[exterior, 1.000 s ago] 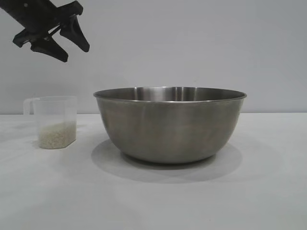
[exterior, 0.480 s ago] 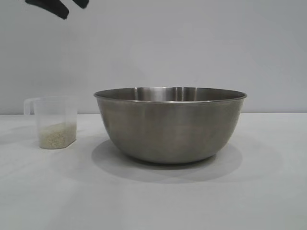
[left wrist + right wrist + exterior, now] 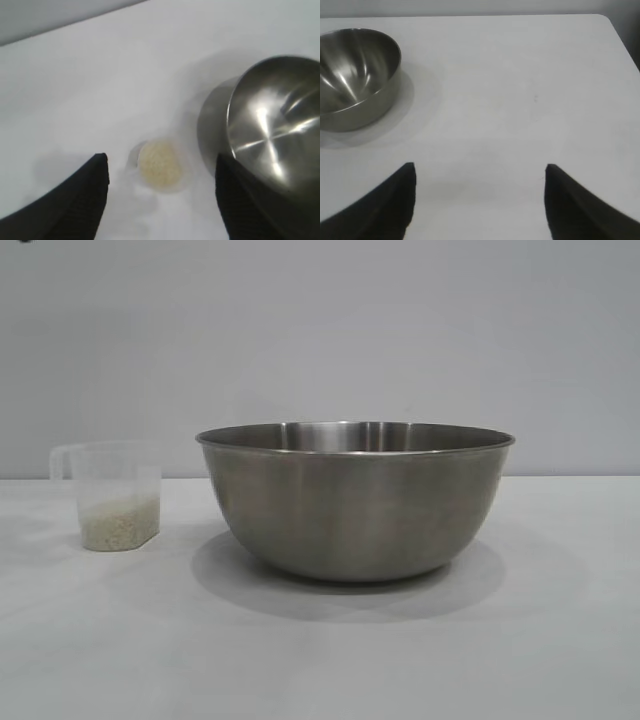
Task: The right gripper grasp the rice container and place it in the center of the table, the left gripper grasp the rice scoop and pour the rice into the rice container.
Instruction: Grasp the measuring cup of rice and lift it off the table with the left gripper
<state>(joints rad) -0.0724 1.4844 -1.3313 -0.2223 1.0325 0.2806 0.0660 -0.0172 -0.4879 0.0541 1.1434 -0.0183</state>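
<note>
The rice container [image 3: 355, 498], a big brushed-steel bowl, stands on the white table [image 3: 320, 660] near its middle. To its left stands the rice scoop [image 3: 113, 495], a clear plastic cup with its handle on the far-left side and rice [image 3: 120, 521] in its bottom. In the left wrist view my left gripper [image 3: 161, 156] hangs open high above the scoop [image 3: 159, 165], holding nothing, with the bowl [image 3: 272, 115] beside it. My right gripper [image 3: 480, 166] is open over bare table, well away from the bowl [image 3: 355, 75]. Neither gripper shows in the exterior view.
A plain grey wall [image 3: 400, 330] backs the table. The table's far edge and rounded corner [image 3: 605, 19] appear in the right wrist view. Bare tabletop lies in front of and to the right of the bowl.
The left gripper, seen at the exterior view's upper left a second ago, has risen out of that view. Bowl and scoop have not moved.
</note>
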